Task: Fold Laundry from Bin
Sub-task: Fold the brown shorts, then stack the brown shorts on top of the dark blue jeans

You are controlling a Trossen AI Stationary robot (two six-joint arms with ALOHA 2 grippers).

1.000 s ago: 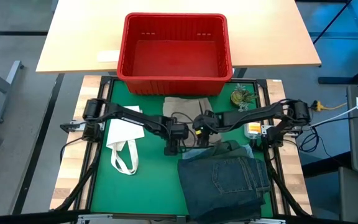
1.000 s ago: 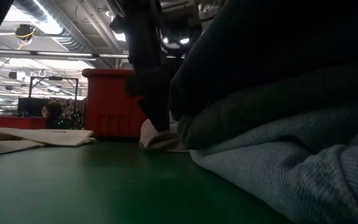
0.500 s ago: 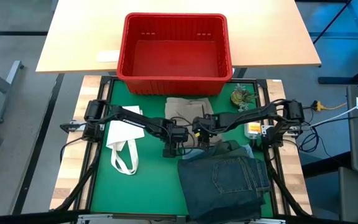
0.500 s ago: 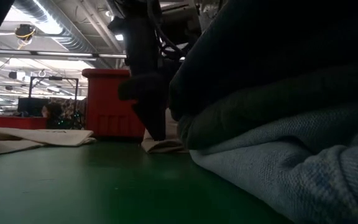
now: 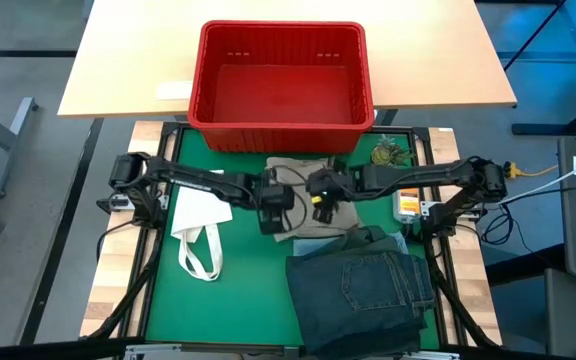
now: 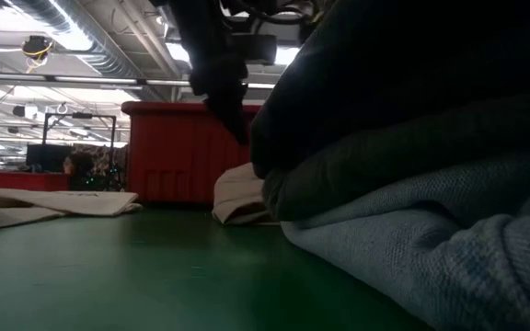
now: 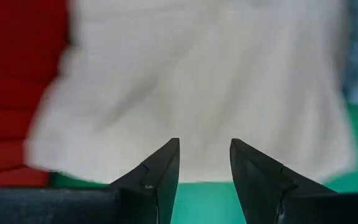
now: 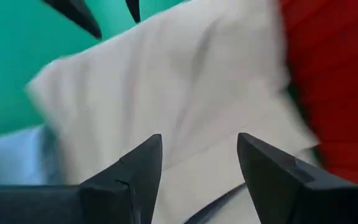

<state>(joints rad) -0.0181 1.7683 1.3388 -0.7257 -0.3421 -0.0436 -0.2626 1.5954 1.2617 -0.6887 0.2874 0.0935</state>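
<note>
— Both arms now sit higher than a second ago, off the khaki garment (image 5: 298,175)?
— Yes. Left gripper (image 7: 204,163) and right gripper (image 8: 199,163) hover with jaws open, empty, over it, beside the red bin (image 5: 283,85) at the worktop's far edge.

A white tote bag (image 5: 196,228) lies on the green mat (image 5: 243,290).

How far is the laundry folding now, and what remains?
Done: the red bin looks empty, and folded jeans lie stacked on the green mat. In hand: both end effectors, left and right, hover open above the beige garment, holding nothing. Left: folding that piece and stacking it.
</note>
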